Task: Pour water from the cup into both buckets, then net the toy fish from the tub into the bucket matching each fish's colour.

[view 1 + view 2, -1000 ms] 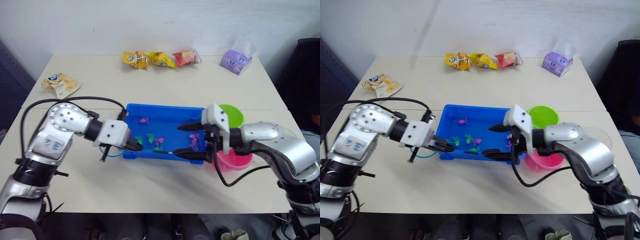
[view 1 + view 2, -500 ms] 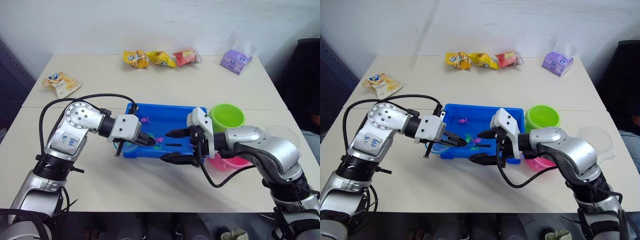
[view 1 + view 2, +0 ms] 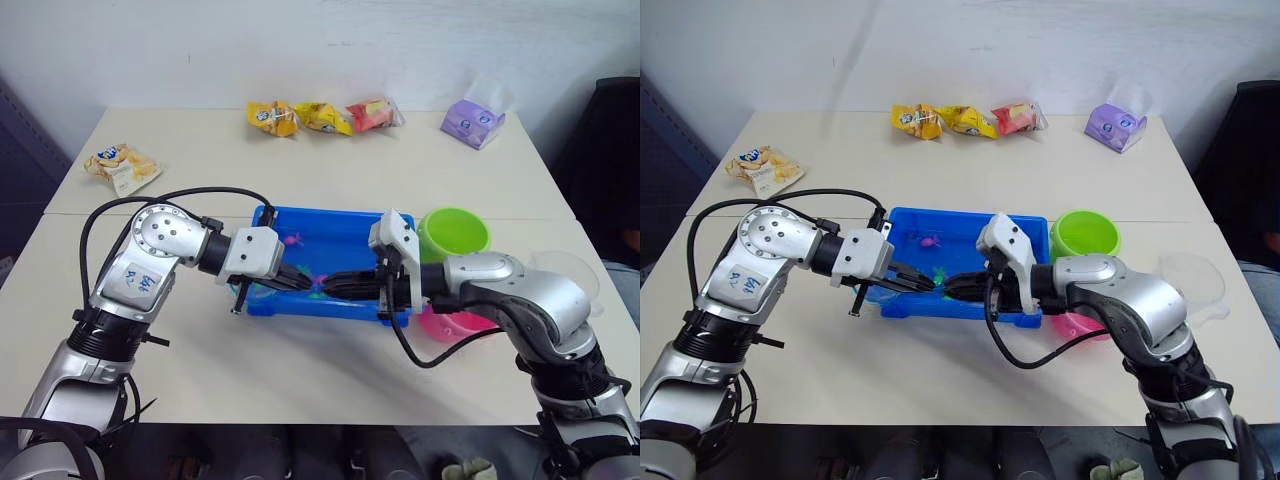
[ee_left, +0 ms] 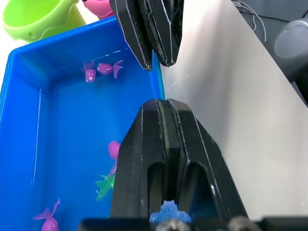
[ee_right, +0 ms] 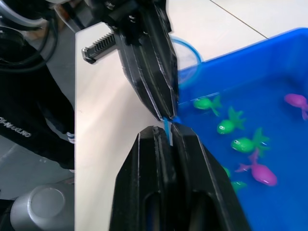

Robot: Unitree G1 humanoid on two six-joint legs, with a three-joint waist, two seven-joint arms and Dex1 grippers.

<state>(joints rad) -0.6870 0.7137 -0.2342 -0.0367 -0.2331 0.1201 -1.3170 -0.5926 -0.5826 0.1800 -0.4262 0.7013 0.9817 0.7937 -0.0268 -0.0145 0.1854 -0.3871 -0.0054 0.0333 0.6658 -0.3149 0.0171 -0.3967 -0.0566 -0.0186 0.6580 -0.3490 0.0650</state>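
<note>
Beige table (image 3: 300, 380) carries everything. Largest on it is the blue tub (image 3: 340, 235), at the middle of the near half, with shallow water inside.

Both arms reach over the tub's near rim from opposite sides. The left gripper (image 3: 300, 284) comes in from the left and the right gripper (image 3: 335, 287) from the right. Their black tips meet almost nose to nose, just above the near rim.

The left claw is squeezed tight, and the wrist view shows blue mesh at the base of its fingers, so it has hold of the net (image 5: 185, 60). The net's light blue hoop hangs beside the tub's left end, under that gripper.

The right claw is also drawn fully together. The net's thin stick is between its fingers.

The clear cup (image 3: 570, 270) stands at the table's right edge, well apart from the tub. The green bucket (image 3: 470, 240) stands upright just beside the tub's far right corner. The pink bucket (image 3: 450, 325) sits nearer, partly under the right forearm.

Three snack bags (image 3: 320, 117) lie in a row along the far side, a purple pack (image 3: 472, 122) at the far right, and another snack bag (image 3: 120, 167) at the far left.

Smallest are the toy fish, all in the tub: pink fish (image 4: 107, 68) and green fish (image 5: 207, 103).
</note>
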